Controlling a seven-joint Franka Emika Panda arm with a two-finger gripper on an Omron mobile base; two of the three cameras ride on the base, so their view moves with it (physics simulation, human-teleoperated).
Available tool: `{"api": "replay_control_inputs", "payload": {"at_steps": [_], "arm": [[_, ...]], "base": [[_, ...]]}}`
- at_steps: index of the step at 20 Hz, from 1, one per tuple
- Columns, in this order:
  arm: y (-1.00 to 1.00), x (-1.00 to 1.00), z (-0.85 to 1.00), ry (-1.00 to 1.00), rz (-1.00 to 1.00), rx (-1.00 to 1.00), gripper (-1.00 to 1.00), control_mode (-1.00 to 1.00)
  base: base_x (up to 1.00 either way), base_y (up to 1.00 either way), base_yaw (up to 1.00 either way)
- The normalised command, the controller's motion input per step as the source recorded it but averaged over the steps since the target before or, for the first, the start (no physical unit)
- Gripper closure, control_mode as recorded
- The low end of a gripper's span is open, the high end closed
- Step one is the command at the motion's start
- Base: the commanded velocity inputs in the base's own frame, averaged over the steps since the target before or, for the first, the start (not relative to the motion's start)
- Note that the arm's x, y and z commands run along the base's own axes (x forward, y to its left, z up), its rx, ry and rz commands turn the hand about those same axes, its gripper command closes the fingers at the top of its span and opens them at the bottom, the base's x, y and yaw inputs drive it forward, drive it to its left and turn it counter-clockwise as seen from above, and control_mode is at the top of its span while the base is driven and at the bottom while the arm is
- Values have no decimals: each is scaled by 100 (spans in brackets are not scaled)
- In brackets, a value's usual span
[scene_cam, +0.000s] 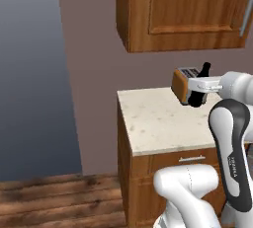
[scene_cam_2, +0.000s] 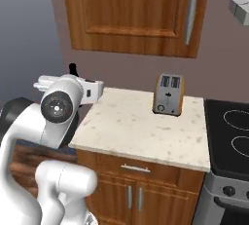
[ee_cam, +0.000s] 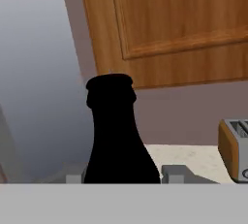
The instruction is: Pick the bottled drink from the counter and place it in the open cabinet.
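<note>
The black bottled drink [scene_cam: 204, 71] hangs upright in the air in front of a small speckled top, with my gripper [scene_cam: 197, 90] shut on its body. In the right base view its cap [scene_cam_2: 73, 67] pokes up behind my white hand. The hand view has the bottle [ee_cam: 115, 136] close up between my two grey fingertips [ee_cam: 173, 173], its neck and cap rising in front of a wooden door. The island counter and the open cabinet are out of view.
A small beige speckled top [scene_cam_2: 141, 126] adjoins a black stove [scene_cam_2: 231, 141]. A wood-sided toaster [scene_cam_2: 168, 95] stands at its back, well away from the bottle. Above hangs a brown wall cabinet with a shut door [scene_cam_2: 131, 12]. A grey range hood [scene_cam_2: 239, 9] sits at upper right.
</note>
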Motion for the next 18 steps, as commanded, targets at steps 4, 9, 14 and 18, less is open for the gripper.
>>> {"api": "replay_control_inputs", "payload": {"at_steps": [4, 9, 14, 18], "arm": [[0, 0, 0, 0, 0, 0, 100, 100], [0, 0, 0, 0, 0, 0, 100, 100], [0, 0, 0, 0, 0, 0, 100, 100], [0, 0, 0, 0, 0, 0, 100, 100]], "base": [[2, -12, -83], [7, -18, -77], [17, -8, -73], [15, -9, -70]]}}
